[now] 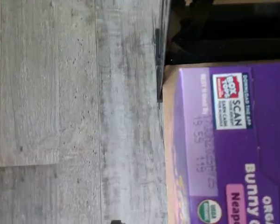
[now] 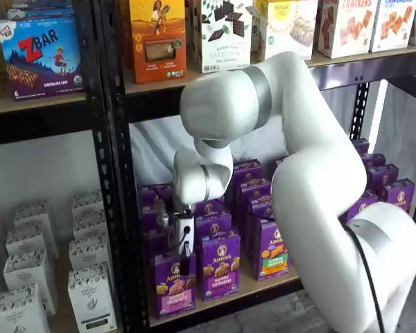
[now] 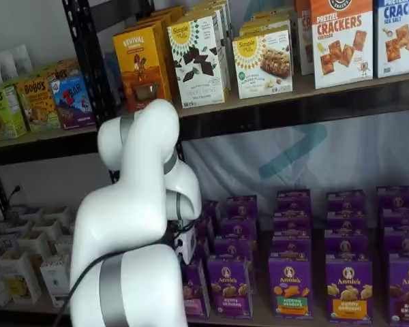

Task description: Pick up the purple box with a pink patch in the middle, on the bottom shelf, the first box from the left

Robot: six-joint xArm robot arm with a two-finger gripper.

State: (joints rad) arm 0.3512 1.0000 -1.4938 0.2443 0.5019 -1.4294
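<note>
The purple box (image 2: pixel 174 286) with a pink band stands upright at the front left end of the bottom shelf (image 2: pixel 263 283). In a shelf view the gripper (image 2: pixel 185 265) hangs right over the box's top, its white body above and a black finger reaching down to the top edge. Only one finger shows, side-on, so its state is unclear. In the wrist view the box's purple top (image 1: pixel 233 140) with a Box Tops label and a pink patch lies close below the camera. In a shelf view the box (image 3: pixel 194 291) is partly hidden behind the arm, under the gripper's white body (image 3: pixel 186 244).
A purple carton with a darker band (image 2: pixel 220 267) and one with a green-orange band (image 2: pixel 272 251) stand right beside it, with more purple rows behind. A black rack post (image 2: pixel 121 208) is just to its left, with white cartons (image 2: pixel 90 291) beyond. Grey plank floor (image 1: pixel 74 116) lies below.
</note>
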